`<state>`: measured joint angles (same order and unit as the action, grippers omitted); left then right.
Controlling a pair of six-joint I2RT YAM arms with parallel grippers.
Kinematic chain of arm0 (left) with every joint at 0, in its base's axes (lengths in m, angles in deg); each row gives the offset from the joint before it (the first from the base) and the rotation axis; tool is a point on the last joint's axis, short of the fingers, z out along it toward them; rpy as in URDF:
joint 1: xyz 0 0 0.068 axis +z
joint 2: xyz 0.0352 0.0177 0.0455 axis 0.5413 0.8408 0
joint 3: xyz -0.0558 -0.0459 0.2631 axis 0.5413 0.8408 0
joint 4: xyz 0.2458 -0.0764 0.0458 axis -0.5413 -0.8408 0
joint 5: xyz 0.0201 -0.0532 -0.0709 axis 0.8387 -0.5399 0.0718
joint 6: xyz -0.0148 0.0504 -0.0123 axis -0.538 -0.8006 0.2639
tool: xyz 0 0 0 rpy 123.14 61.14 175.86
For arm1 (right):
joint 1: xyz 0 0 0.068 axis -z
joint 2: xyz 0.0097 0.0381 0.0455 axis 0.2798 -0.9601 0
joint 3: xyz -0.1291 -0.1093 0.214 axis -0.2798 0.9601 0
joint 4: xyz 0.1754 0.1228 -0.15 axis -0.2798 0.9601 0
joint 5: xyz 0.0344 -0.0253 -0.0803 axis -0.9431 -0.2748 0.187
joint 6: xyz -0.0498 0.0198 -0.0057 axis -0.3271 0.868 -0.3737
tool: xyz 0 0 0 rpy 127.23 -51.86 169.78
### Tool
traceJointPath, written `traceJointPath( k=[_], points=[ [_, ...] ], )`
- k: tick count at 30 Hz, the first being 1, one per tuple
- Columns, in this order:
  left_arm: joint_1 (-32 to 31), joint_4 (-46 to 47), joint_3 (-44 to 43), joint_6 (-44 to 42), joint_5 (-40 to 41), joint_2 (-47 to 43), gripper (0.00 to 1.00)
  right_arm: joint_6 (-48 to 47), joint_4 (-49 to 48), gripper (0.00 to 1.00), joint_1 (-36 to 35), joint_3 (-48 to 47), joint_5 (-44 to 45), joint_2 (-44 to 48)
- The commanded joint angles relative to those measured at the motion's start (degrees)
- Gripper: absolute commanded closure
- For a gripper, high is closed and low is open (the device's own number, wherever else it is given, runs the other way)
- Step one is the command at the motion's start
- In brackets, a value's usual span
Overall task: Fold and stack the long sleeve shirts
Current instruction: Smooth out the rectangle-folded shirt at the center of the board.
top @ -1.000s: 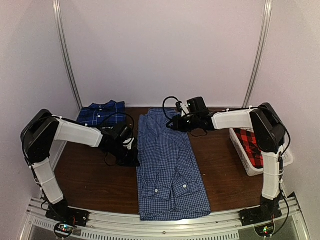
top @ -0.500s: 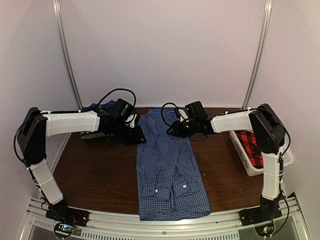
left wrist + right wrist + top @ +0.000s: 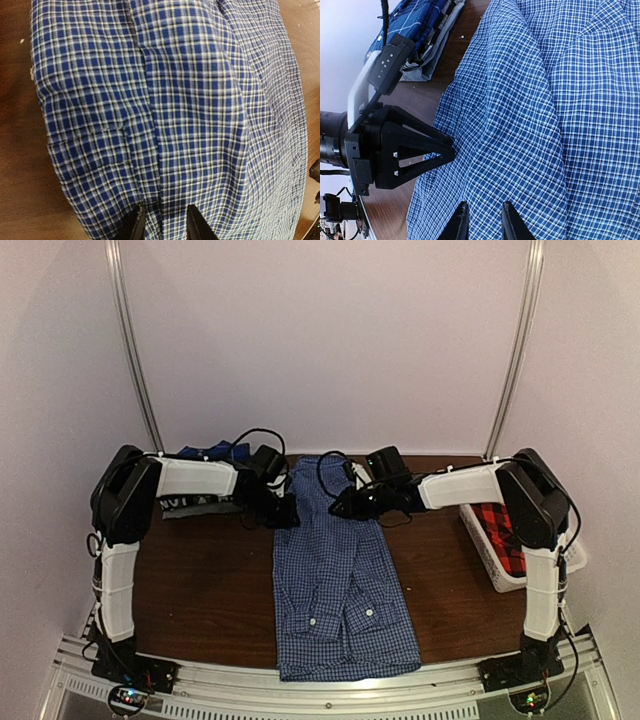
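The blue-and-white fine check shirt [image 3: 340,580] lies lengthwise mid-table, sleeves folded in, collar at the far end. It fills the left wrist view [image 3: 175,100] and most of the right wrist view [image 3: 530,100]. My left gripper [image 3: 285,512] is at its far left edge, its jaws a little apart just over the cloth [image 3: 165,227]; it also shows in the right wrist view [image 3: 451,150]. My right gripper [image 3: 342,505] is over the shirt's upper part, its jaws a little apart above the cloth [image 3: 482,222]. The darker blue plaid shirt [image 3: 205,452] lies folded at the back left.
A white slatted basket [image 3: 480,545] at the right table edge holds the red-and-black plaid shirt [image 3: 500,525]. The folded dark plaid shirt also shows in the right wrist view [image 3: 415,20]. Brown table [image 3: 200,580] shows left and right of the shirt.
My left arm swung from the shirt's left middle edge to its far left corner. My right gripper shifted slightly nearer and left over the shirt. The shirt has not moved.
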<state>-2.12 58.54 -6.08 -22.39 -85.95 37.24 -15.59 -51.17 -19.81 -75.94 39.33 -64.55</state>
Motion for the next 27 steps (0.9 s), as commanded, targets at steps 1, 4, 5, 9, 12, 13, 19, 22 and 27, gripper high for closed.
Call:
traceJointPath(
  k=[1, 4, 5, 9, 12, 13, 19, 22, 27],
  points=[
    [1.08, 3.21, -2.32, -0.26, -2.22, 1.16, 0.71, -0.71, 0.21, 0.76, -0.47, 0.58, -0.37, 1.53],
    [1.14, 3.32, -2.88, -0.29, -2.98, 2.45, 0.71, -0.64, 0.11, 0.76, -0.51, 0.73, -0.41, 1.38],
    [1.14, 3.49, -3.03, -0.21, -3.22, 2.72, 0.71, -0.62, 0.01, 0.76, -0.49, 0.75, -0.38, 1.31],
    [1.19, 4.05, -3.58, -0.2, -4.3, 3.55, 0.71, -0.44, -0.21, 0.76, -0.51, 0.75, -0.4, 0.89],
    [1.23, 4.06, -4.17, -0.16, -4.74, 3.99, 0.74, -0.44, -0.13, 0.76, -0.53, 0.67, -0.51, 0.44],
    [1.23, 4.04, -4.23, -0.09, -4.99, 4.03, 0.76, -0.46, -0.08, 0.76, -0.49, 0.59, -0.52, 0.3],
    [1.22, 4.01, -2.72, 0.76, -5.34, 1.58, 0.88, -0.71, 0.2, 0.76, -0.53, 0.67, 0.05, 0.07],
    [1.22, 4.45, -1.25, 1.05, -5.03, -0.29, 0.93, -0.8, 0.17, 0.76, -0.51, 0.58, -0.06, -0.15],
    [1.2, 4.6, 0.96, 1.55, -3.81, -2.6, 0.98, -0.84, 0.2, 0.76, -0.51, 0.27, -0.01, -0.58]
  ],
)
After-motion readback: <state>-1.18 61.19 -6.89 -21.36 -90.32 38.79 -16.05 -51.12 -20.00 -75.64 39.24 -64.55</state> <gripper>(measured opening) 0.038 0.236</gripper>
